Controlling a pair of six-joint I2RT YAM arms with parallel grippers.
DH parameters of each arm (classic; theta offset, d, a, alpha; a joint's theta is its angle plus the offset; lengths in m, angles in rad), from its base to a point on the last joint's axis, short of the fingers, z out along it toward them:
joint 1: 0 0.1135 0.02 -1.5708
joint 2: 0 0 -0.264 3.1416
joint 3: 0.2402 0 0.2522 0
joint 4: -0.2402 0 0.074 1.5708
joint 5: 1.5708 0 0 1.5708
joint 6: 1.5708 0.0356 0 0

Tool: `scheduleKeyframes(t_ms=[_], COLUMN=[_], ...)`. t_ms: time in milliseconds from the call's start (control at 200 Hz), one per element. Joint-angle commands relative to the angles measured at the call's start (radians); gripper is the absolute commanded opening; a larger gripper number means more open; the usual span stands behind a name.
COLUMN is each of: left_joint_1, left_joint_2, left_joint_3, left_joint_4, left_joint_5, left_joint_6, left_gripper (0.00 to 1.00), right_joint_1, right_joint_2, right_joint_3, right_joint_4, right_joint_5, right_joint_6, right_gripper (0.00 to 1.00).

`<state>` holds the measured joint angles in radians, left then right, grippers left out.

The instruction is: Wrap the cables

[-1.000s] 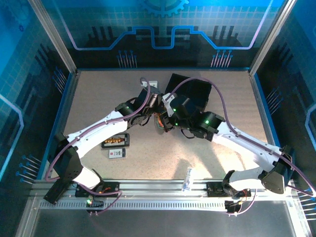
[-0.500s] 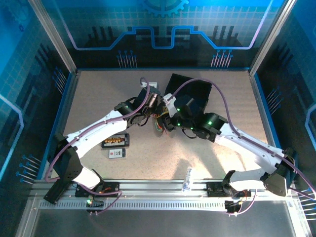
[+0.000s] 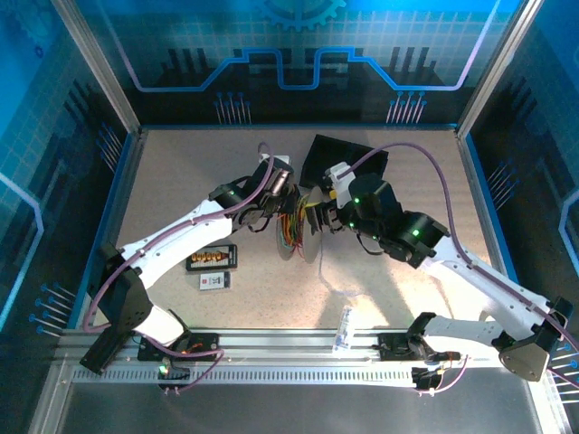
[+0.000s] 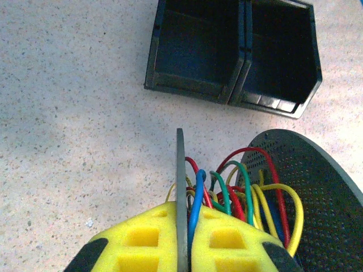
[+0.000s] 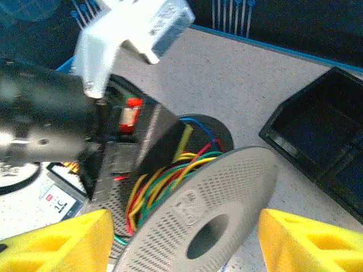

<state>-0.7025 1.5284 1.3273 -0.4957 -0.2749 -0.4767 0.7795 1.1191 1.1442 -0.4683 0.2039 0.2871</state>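
**Spool pinched on edge so the loose wires can be wound in**

The left gripper [image 4: 181,229] has its yellow fingers pressed together on the thin rim of one flange of a grey perforated plastic spool [image 5: 238,181]. The spool stands on edge near the middle of the speckled beige tabletop [image 3: 181,181]; whether it rests there or is lifted I cannot tell. The pinch looks like an anchor, holding the spool upright and stopping it from rolling while the winding is worked.

The thin blue, green, yellow and red cables [image 4: 235,195] sit in loose loops in the gap between the two flanges. They bulge outward rather than lying tight on the core, so the wrapping looks only partly done.

The right gripper [image 5: 184,222] faces the other flange. Its yellow fingers are spread wide to either side of the disc, with the centre hole between them; whether they touch the rim I cannot tell. That stance would probably suit turning the spool or tucking stray loops inward.

A black open-topped plastic double bin [image 4: 198,51] lies beyond the spool and apart from it, likely clear of both arms.
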Motion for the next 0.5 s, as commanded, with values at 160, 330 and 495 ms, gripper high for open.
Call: scheduleKeyframes(t_ms=[160, 330, 495], left_joint_1=[0.013, 0.043, 0.101], left_joint_2=[-0.022, -0.08, -0.152], left_joint_3=[0.054, 0.0, -0.049], left_joint_4=[0.018, 0.039, 0.028], left_joint_5=[0.023, 0.022, 0.077], left_joint_6=[0.018, 0.016, 0.032], left_gripper=[0.0, 0.0, 0.0], right_joint_1=[-0.068, -0.178, -0.357], right_joint_2=[-0.04, -0.103, -0.185], right_joint_3=[-0.042, -0.168, -0.353], right_joint_4=[-0.008, 0.011, 0.063], right_joint_5=[-0.146, -0.185, -0.23], right_joint_6=[0.01, 0.092, 0.216], right_gripper=[0.68, 0.72, 1.0])
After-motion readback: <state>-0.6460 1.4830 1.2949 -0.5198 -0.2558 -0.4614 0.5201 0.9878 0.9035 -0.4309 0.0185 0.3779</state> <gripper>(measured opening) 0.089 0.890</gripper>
